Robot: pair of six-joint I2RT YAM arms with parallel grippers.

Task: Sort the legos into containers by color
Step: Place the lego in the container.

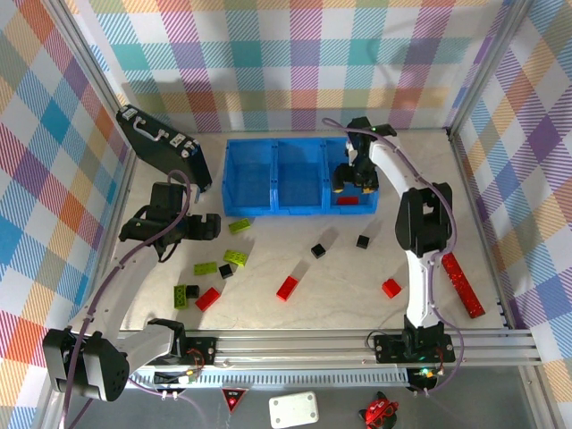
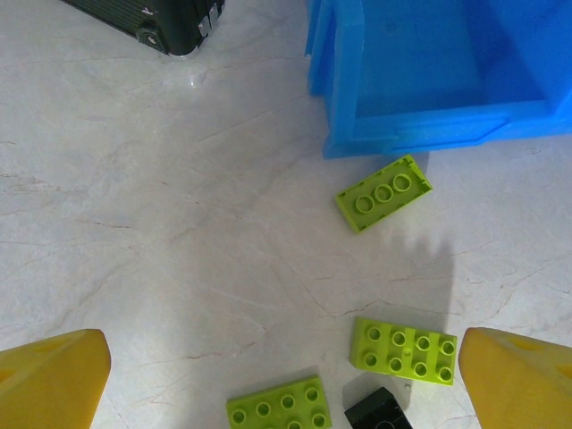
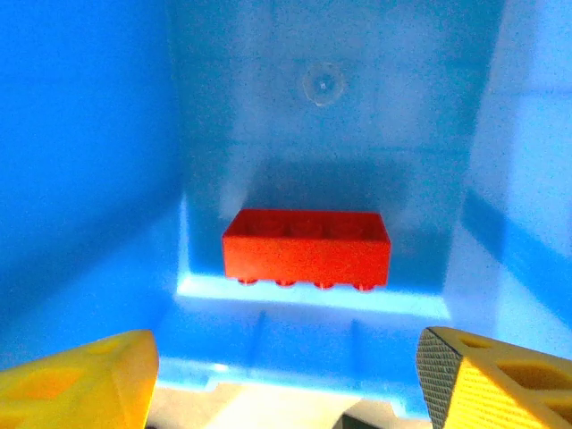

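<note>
We see the right gripper [image 3: 284,362] parted, empty; the red lego [image 3: 307,246] lies at its 6 o'clock in the blue container [image 3: 89,179].

walls [image 1: 295,63]: pastel plaid | tabletop [image 1: 340,286]: pale marble pattern | frame [image 1: 357,344]: aluminium rails | light: bright, even

Light: bright and even, falling from overhead.
Shadows: several soft grey patches on the pale bench [image 2: 429,259].
Focus: fingers [image 3: 76,384] of my right claw [image 3: 286,384] blurred; blue tray [image 3: 89,179] grainy.
</note>
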